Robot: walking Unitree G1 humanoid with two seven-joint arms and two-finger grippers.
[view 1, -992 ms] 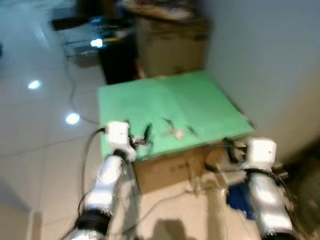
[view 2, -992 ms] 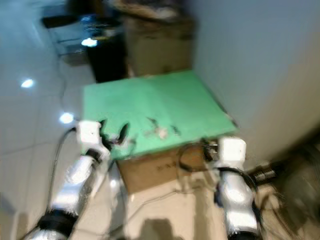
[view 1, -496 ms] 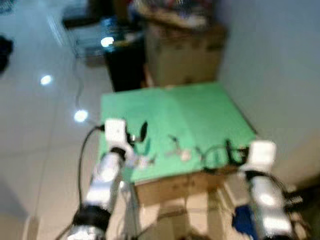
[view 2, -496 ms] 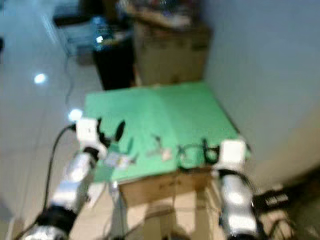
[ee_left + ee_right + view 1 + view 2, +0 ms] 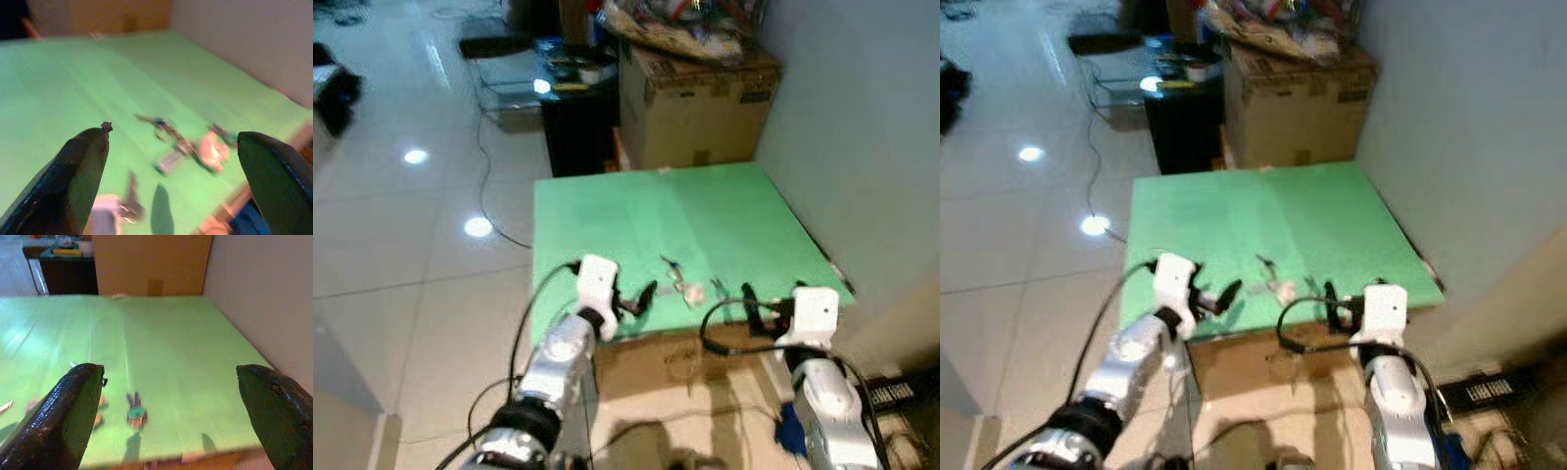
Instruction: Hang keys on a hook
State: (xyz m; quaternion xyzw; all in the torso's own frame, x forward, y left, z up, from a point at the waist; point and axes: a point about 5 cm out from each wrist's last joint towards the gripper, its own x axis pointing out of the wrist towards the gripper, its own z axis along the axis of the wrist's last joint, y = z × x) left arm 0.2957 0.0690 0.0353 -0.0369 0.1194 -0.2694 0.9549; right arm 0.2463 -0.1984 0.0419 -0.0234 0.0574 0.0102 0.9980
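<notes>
A flat green worktop (image 5: 705,211) sits on a brown cardboard base against a pale wall (image 5: 862,117), with glossy white floor tiles (image 5: 401,245) to the robot's left. The small bunch of metal keys with a pale tag (image 5: 683,287) lies flat on the green surface close to its near edge, roughly midway between the two arms; in the left wrist view the bunch (image 5: 188,144) shows as a loose cluster with a pinkish-white tag, slightly blurred. A separate small dark key with a green head (image 5: 134,412) lies just beside it, toward the right arm. The left end effector (image 5: 631,299) hovers over the near-left part of the worktop, its two black fingers (image 5: 80,161) spread wide and holding nothing, the keys ahead of it and not touched. The right end effector (image 5: 752,305) hangs at the near edge on the right, fingers (image 5: 73,401) likewise wide apart and empty, pointing across the green surface. Beyond the far edge stands a large brown cardboard box (image 5: 700,103) with a heap of crumpled bags on top (image 5: 680,24), and beside it a low black cabinet (image 5: 576,127). A dark cable (image 5: 494,196) trails over the tiles.
</notes>
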